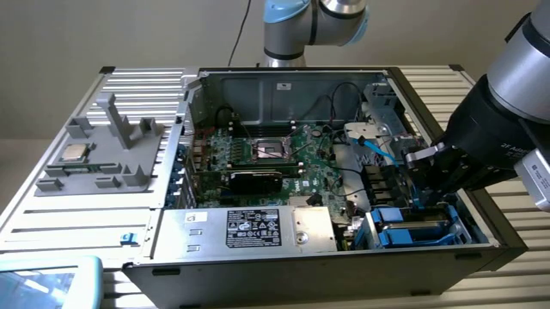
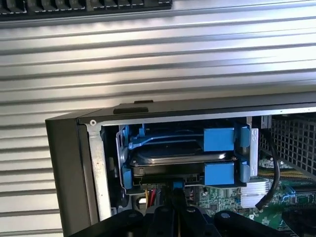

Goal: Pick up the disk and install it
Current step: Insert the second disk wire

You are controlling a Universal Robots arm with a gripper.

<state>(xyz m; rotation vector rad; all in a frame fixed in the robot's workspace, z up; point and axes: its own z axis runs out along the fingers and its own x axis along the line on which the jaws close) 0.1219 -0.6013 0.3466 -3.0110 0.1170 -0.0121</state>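
Closed black gripper [image 2: 175,215] sits just beside the silver-grey hard drive in its bright blue plastic carrier [image 2: 185,153], seated in the open black computer case [image 1: 481,241] bay.

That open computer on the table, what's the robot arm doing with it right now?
The arm has its end effector lowered into the corner of the open computer case, at the drive bay on the exterior view's right. The disk, in its blue carrier, sits in that bay, with the shut end effector right at the edge facing the wrist camera. The pictures don't settle whether it is fully seated.
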